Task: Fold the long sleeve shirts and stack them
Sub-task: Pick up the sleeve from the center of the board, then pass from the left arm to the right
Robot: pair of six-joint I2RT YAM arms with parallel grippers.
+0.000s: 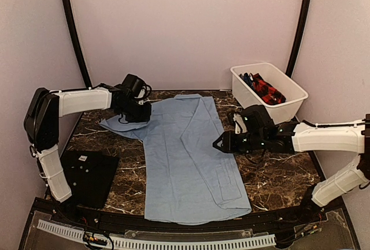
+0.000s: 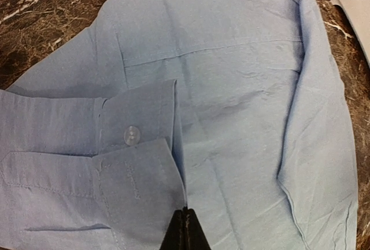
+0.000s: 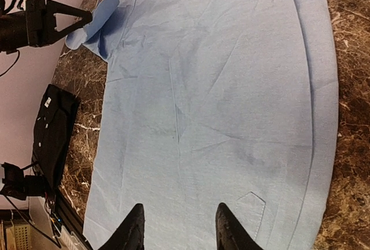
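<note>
Lt-blue shirt [image 2: 231, 88], cuff [image 2: 139, 140] in L end effector [image 2: 185, 230]

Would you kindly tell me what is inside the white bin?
In the white bin lie a red-black checked garment and a dark blue garment; anything beneath them is covered.

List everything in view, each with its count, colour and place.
light-blue shirt: one, light blue, spread flat mid-table
checked shirt: one, red and black, in the bin
dark blue garment: one, dark blue, in the bin, behind the checked shirt
bin: one, white, far right of the table
folded shirt: one, black, near left of the table
table: one, dark brown marble, under everything
left tool: one, black, shut on the shirt's sleeve cuff
right tool: one, black, open above the shirt near its pocket
</note>
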